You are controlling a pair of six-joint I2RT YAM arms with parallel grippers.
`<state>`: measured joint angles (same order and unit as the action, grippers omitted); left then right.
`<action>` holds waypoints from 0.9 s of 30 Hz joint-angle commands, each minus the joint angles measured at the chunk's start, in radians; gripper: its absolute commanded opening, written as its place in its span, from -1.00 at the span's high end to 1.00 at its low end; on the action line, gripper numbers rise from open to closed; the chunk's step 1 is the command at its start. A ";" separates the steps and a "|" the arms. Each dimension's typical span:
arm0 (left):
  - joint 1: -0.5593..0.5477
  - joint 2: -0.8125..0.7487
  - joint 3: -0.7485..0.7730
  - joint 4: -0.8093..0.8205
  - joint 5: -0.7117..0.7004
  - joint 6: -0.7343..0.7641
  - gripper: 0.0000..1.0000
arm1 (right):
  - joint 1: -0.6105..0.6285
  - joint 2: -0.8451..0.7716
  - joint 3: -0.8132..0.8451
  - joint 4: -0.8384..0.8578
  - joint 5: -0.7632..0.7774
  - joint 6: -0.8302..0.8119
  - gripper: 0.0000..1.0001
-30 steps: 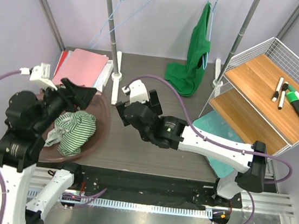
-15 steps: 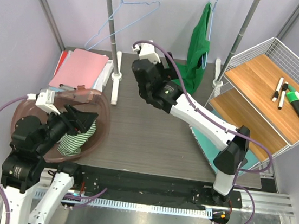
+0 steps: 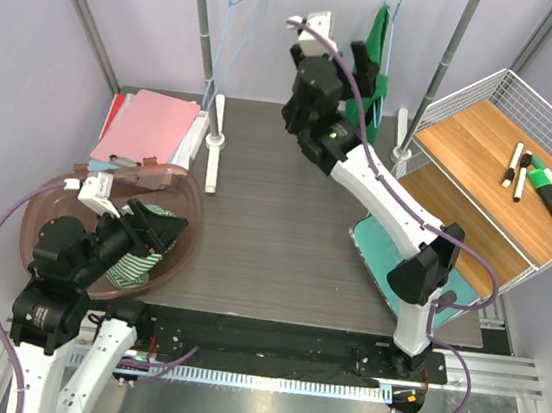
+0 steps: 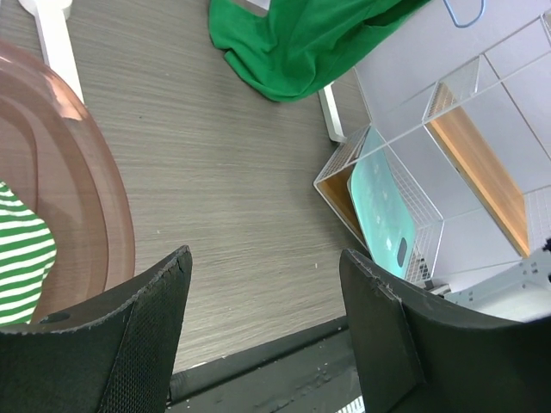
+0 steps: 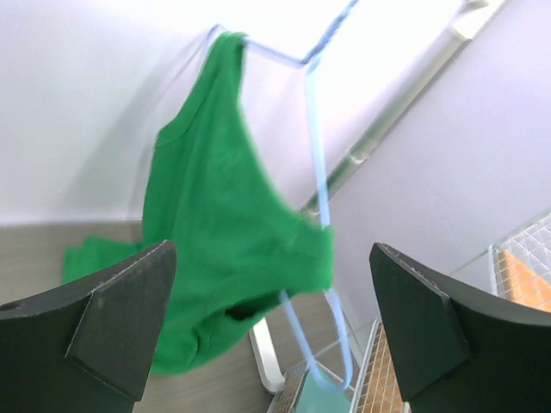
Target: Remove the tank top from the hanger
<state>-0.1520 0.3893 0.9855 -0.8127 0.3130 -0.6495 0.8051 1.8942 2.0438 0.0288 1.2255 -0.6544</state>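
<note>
A green tank top [image 3: 381,40] hangs on a light-blue hanger [image 5: 317,163] from the rail at the back right. Its lower part pools on the table. My right gripper [image 3: 362,66] is raised in front of it, open and empty. In the right wrist view the tank top [image 5: 215,224] and the hanger wire show between the spread fingers [image 5: 129,318], apart from them. My left gripper [image 3: 157,232] is open and empty, raised at the near left over the bowl. The left wrist view shows the tank top [image 4: 301,43] far off.
A pinkish bowl [image 3: 189,196] holds a green-and-white striped cloth [image 3: 136,262] at the near left. An empty blue hanger [image 3: 235,5] hangs at the back left. Pink folders [image 3: 150,123] lie behind the bowl. A wire shelf [image 3: 495,143] with markers and a teal board [image 3: 377,241] stands right.
My right arm has swung up and back to the right, from mid-table to just in front of the tank top. My left gripper has drawn back toward the near edge. The empty hanger has swung.
</note>
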 commanded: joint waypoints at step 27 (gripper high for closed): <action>-0.012 -0.004 -0.028 0.033 0.080 0.010 -0.40 | -0.317 0.129 0.388 -0.343 -0.400 0.417 -0.82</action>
<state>-0.1616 0.3878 0.9417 -0.7986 0.3653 -0.6472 0.5156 2.0491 2.3890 -0.2363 0.9443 -0.3607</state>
